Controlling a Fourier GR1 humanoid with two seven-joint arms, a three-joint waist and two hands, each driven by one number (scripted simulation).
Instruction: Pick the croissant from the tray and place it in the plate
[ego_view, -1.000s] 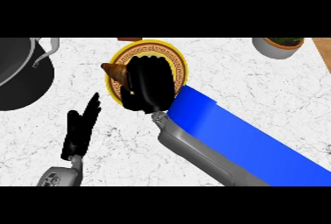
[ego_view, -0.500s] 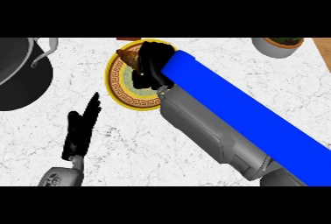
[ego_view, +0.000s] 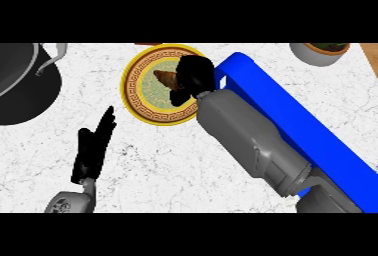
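Observation:
A brown croissant (ego_view: 165, 78) sits over the middle of the round plate (ego_view: 140, 107), which has a yellow rim and a patterned border. My right hand (ego_view: 194, 74) is curled at the croissant's right end, fingers closed on it, and covers the plate's right side. Whether the croissant touches the plate cannot be told. The blue tray (ego_view: 295, 120) runs diagonally from beside the plate toward the lower right, partly under my grey right forearm (ego_view: 247, 137). Lower left, my left hand (ego_view: 94, 145) rests open on the counter, fingers pointing up, apart from the plate.
A dark grey pot (ego_view: 22, 85) with a handle fills the upper left corner. A small potted plant (ego_view: 321, 51) stands at the top right. A wooden edge (ego_view: 371, 57) shows at the far right. White marble counter (ego_view: 170, 170) lies between the hands.
My right hand has shifted right across the plate with the croissant, which now shows over the plate's middle. The forearm still reaches in from the lower right. The left hand has not moved.

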